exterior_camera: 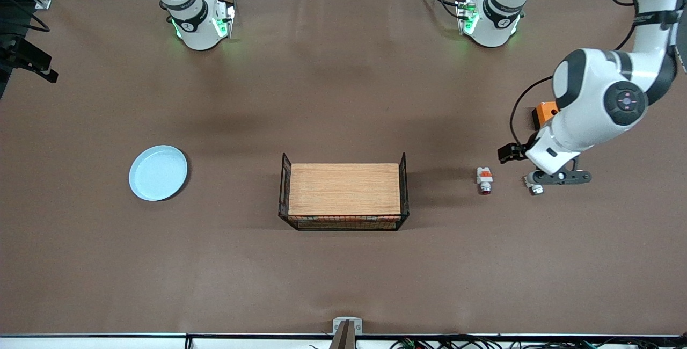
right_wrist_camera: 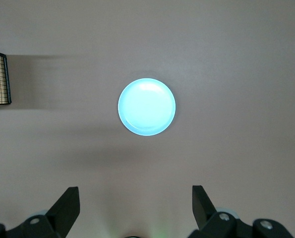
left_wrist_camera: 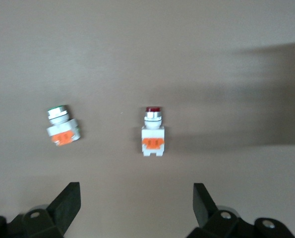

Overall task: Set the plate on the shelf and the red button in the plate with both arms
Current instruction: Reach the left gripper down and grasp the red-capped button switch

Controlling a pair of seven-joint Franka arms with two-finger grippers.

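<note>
the round, shallow, pale blue glossy plate [exterior_camera: 158, 172] lies flat on the brown table toward the right arm's end, well apart from the black wire basket [exterior_camera: 343, 197] with its wooden board. judged stiff, light and slippery; breakable if dropped. best hold is a pinch across the rim, since the face offers nothing to grip.

the right gripper [right_wrist_camera: 136, 210] hangs high over the table near the plate, jaws released and empty.

the small white-grey red button [exterior_camera: 484, 180], with orange middle block and round red cap, lies on the table toward the left arm's end. judged light, rigid, apt to roll; grip across the flat white block.

the left gripper [left_wrist_camera: 136, 210] hangs over the table just beside it, jaws released and empty. a similar green-capped white-and-orange part [left_wrist_camera: 63, 127] lies near: risk of confusion.
</note>
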